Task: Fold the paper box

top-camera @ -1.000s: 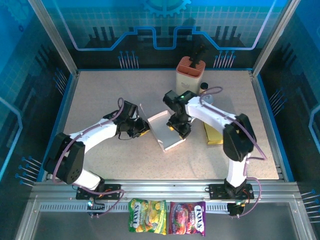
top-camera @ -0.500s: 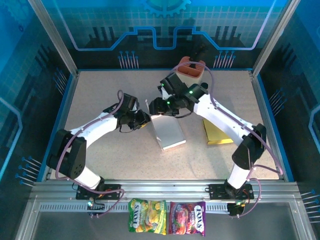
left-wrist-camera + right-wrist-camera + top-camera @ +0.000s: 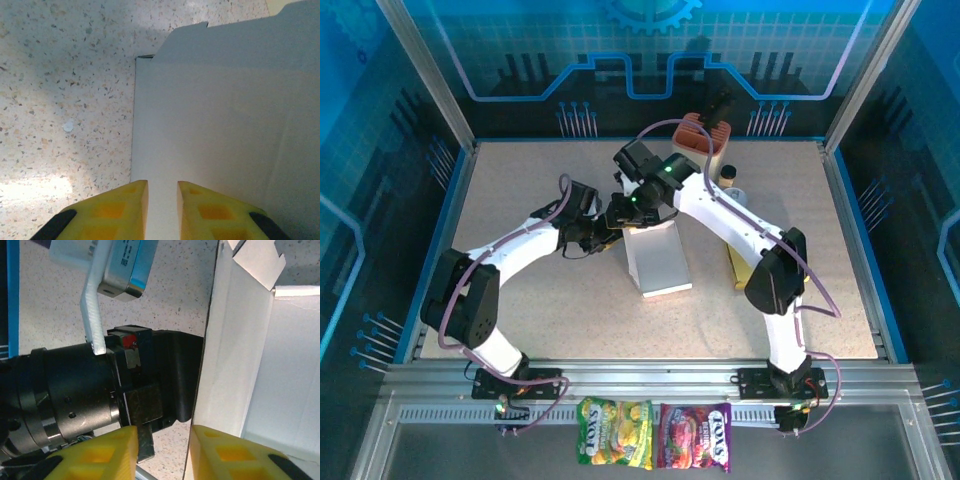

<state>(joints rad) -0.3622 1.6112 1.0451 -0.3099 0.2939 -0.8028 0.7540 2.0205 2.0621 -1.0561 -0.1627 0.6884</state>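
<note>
The white paper box (image 3: 657, 256) lies open in the middle of the table, its left wall standing upright. My left gripper (image 3: 604, 236) is at that wall's far-left end. In the left wrist view its yellow fingers (image 3: 131, 206) stand apart in front of the white panel (image 3: 220, 125), which lies beyond them. My right gripper (image 3: 621, 212) reaches down right beside the left one. In the right wrist view the wall (image 3: 235, 365) shows edge-on, its edge just inside the right finger (image 3: 220, 452). The jaws of this gripper (image 3: 164, 440) stand apart, with bare table between them. The left gripper's black body (image 3: 150, 390) is close behind the wall.
A cream container with an orange top (image 3: 703, 145) stands at the back. A small round object (image 3: 732, 195) sits near it. A flat yellow piece (image 3: 745, 268) lies right of the box. Two candy bags (image 3: 615, 432) (image 3: 695, 436) lie on the front rail. Glass walls enclose the table.
My right gripper has left the box's middle and swung back and left to the raised wall beside the left gripper, its jaws narrowing. The box has turned a little.
</note>
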